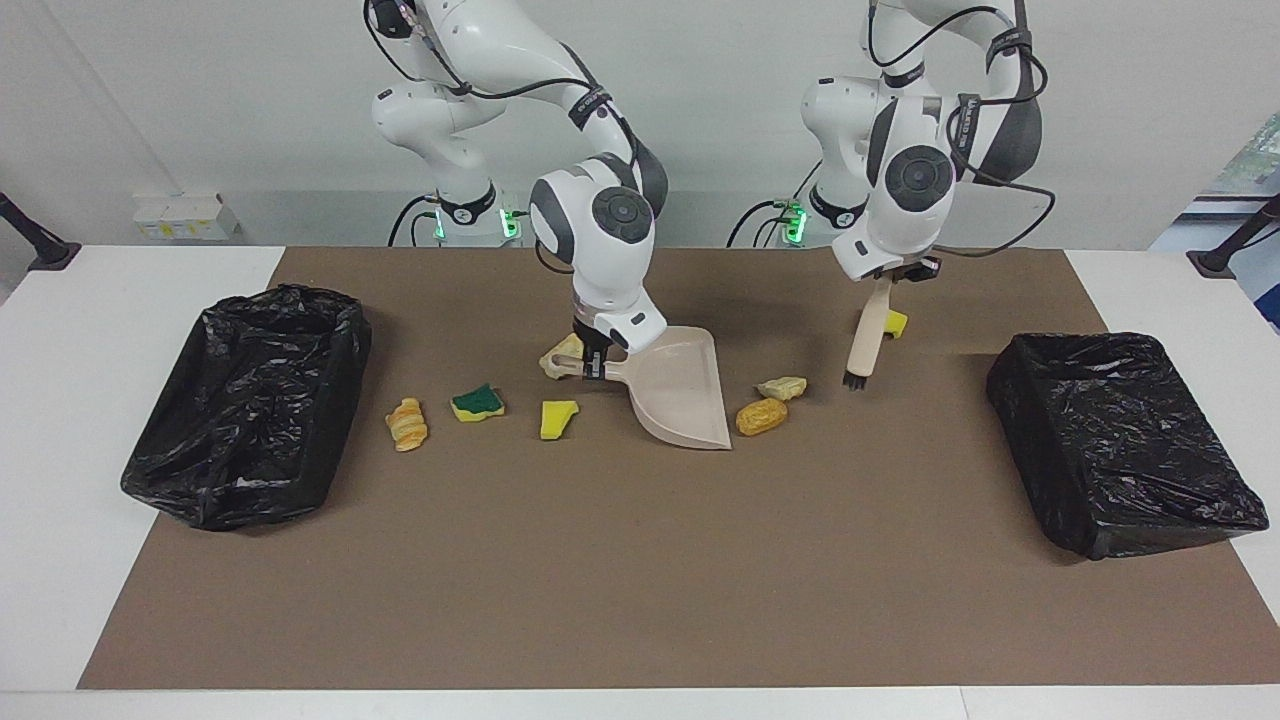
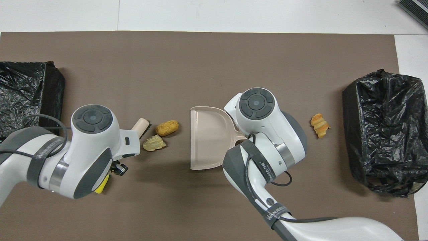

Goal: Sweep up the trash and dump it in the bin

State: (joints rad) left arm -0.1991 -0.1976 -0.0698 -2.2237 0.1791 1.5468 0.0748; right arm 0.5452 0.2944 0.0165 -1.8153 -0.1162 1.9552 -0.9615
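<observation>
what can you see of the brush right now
The brush is beige and plastic-looking, a slim handle widening to a head with short black bristles. The left end effector is shut on the handle's top, so it is held at a slant, bristles toward the facing camera, lifted off the brown mat, beside the tan lump without touching it.

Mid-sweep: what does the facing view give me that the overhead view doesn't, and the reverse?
Facing only: the green-and-yellow sponge, a yellow chunk, a tan lump by the handle of the dustpan, and the jaws gripping that handle and the slanted brush.
Overhead only: no extra trash; the arms hide those pieces.
Both: dustpan, brush, orange bread bit, tan bit, croissant-like bit, yellow sponge beside the brush, black bins.
</observation>
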